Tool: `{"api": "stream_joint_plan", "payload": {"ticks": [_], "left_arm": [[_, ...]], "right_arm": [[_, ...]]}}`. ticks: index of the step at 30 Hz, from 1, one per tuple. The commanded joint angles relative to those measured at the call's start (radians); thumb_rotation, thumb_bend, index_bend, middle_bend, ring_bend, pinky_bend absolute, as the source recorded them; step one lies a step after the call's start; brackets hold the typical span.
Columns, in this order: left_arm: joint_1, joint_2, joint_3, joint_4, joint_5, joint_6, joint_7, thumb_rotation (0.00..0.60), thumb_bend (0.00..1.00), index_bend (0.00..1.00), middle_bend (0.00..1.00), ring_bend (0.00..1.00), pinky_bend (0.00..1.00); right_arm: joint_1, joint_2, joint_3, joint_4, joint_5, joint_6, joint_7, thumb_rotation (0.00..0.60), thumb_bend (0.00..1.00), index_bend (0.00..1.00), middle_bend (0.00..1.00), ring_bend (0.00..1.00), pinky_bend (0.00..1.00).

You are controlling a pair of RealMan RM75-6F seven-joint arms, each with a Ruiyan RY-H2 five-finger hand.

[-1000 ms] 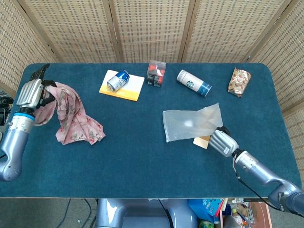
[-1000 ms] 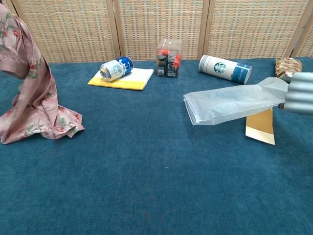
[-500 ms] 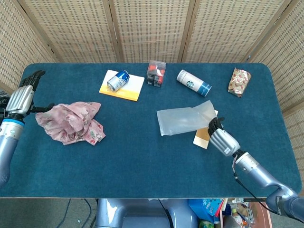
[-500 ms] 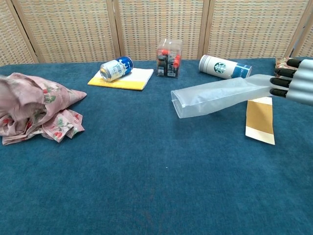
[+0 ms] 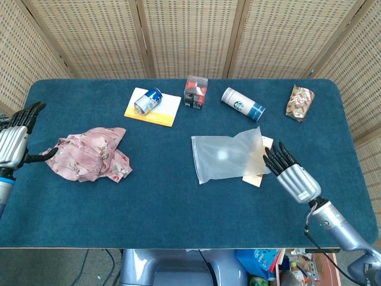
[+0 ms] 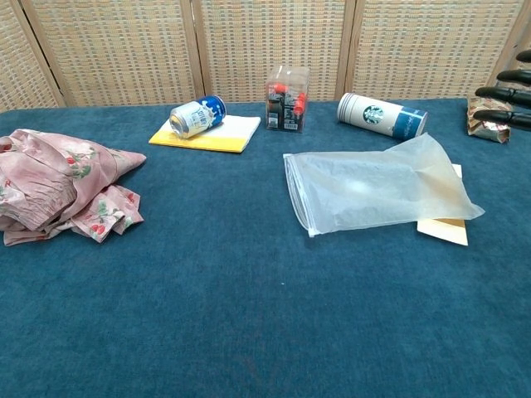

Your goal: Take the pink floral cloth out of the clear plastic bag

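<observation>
The pink floral cloth lies crumpled near the left edge of the blue felt tabletop, fully outside the clear plastic bag, which lies flat and seemingly empty toward the right side, overlapping a tan card. The left hand hovers just beside the cloth with fingers spread, holding nothing. The right hand is likewise spread wide and empty, close to the bag's right end, though contact is hard to judge. The removal step looks finished, and both items are released. What remains, if anything, is drawing both hands clear without snagging cloth or bag.
</observation>
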Motion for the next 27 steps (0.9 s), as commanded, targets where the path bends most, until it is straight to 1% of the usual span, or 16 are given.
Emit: {"api": "stream_joint_plan", "payload": {"ticks": [1, 3, 6, 11, 16, 19, 22, 27], "left_arm": [[0.052, 0.0, 0.032, -0.047, 0.05, 0.089, 0.035, 0.6, 0.27, 0.0, 0.0, 0.0, 0.0], [0.096, -0.026, 0.054, -0.066, 0.087, 0.172, 0.074, 0.6, 0.27, 0.0, 0.0, 0.0, 0.0], [0.151, -0.073, 0.082, -0.08, 0.123, 0.265, 0.109, 0.6, 0.27, 0.0, 0.0, 0.0, 0.0], [0.226, -0.149, 0.127, -0.075, 0.163, 0.369, 0.148, 0.6, 0.27, 0.0, 0.0, 0.0, 0.0], [0.271, -0.191, 0.153, -0.067, 0.182, 0.421, 0.172, 0.6, 0.27, 0.0, 0.0, 0.0, 0.0], [0.308, -0.224, 0.18, -0.051, 0.202, 0.455, 0.206, 0.6, 0.27, 0.0, 0.0, 0.0, 0.0], [0.332, -0.248, 0.207, -0.028, 0.23, 0.47, 0.234, 0.6, 0.27, 0.0, 0.0, 0.0, 0.0], [0.34, -0.256, 0.205, -0.013, 0.256, 0.473, 0.244, 0.6, 0.27, 0.0, 0.0, 0.0, 0.0]], "right_arm": [[-0.051, 0.01, 0.007, 0.004, -0.008, 0.099, 0.167, 0.6, 0.0, 0.0, 0.0, 0.0, 0.0], [-0.085, -0.01, 0.025, -0.022, 0.018, 0.156, 0.25, 0.6, 0.0, 0.0, 0.0, 0.0, 0.0], [-0.13, -0.031, 0.042, -0.077, 0.053, 0.208, 0.334, 0.6, 0.0, 0.0, 0.0, 0.0, 0.0], [-0.193, -0.057, 0.049, -0.158, 0.089, 0.262, 0.412, 0.6, 0.0, 0.0, 0.0, 0.0, 0.0], [-0.233, -0.07, 0.05, -0.209, 0.118, 0.286, 0.469, 0.6, 0.0, 0.0, 0.0, 0.0, 0.0], [-0.269, -0.078, 0.058, -0.247, 0.146, 0.306, 0.522, 0.6, 0.0, 0.0, 0.0, 0.0, 0.0], [-0.3, -0.075, 0.061, -0.268, 0.164, 0.323, 0.545, 0.6, 0.0, 0.0, 0.0, 0.0, 0.0], [-0.314, -0.076, 0.068, -0.263, 0.16, 0.324, 0.561, 0.6, 0.0, 0.0, 0.0, 0.0, 0.0]]}}
